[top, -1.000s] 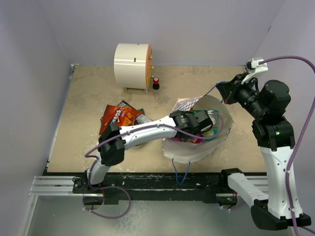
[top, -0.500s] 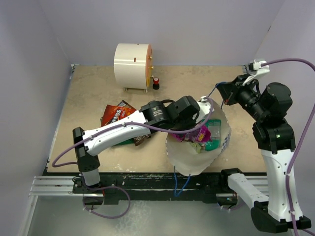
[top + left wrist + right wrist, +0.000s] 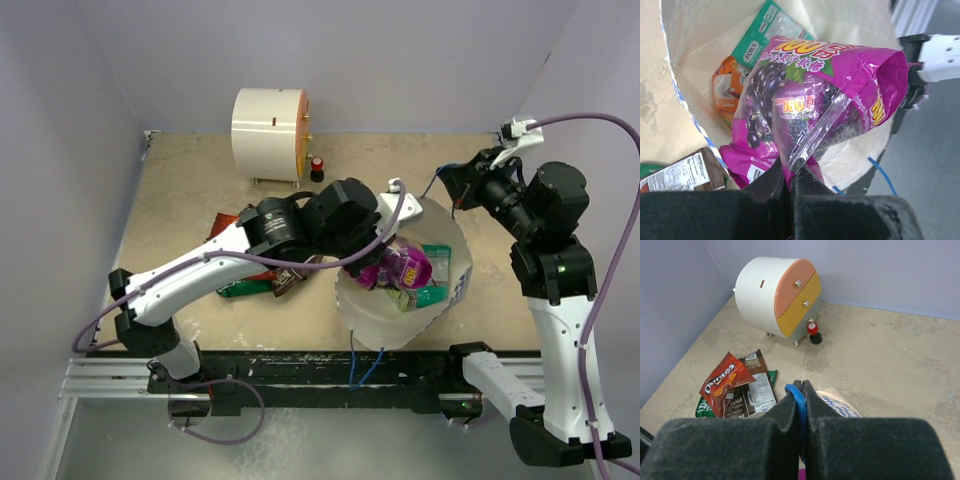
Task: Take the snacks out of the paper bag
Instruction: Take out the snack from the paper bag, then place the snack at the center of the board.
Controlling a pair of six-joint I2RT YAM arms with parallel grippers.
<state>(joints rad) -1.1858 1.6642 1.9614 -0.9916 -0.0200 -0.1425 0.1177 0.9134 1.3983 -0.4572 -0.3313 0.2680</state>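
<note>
The paper bag (image 3: 400, 315) stands open at the middle right, white inside and blue-checkered outside (image 3: 840, 402). My left gripper (image 3: 368, 260) is shut on a purple grape-candy packet (image 3: 387, 268) and holds it over the bag's mouth. In the left wrist view the gripper (image 3: 788, 175) pinches the packet's (image 3: 815, 95) lower edge. A green packet (image 3: 765, 37) and an orange packet (image 3: 725, 92) lie inside the bag. My right gripper (image 3: 450, 190) is shut on the bag's blue cord handle (image 3: 799, 396) and holds it up.
A red chips packet (image 3: 722, 380), a brown packet (image 3: 752, 387) and a green packet (image 3: 240, 288) lie on the table left of the bag. A white cylindrical drum (image 3: 270, 135) with a small red knob (image 3: 317, 168) beside it stands at the back.
My left gripper has risen out of the bag with the purple packet and drawn back to the left. The bag's mouth has stayed open. The right gripper has stayed holding the handle.
</note>
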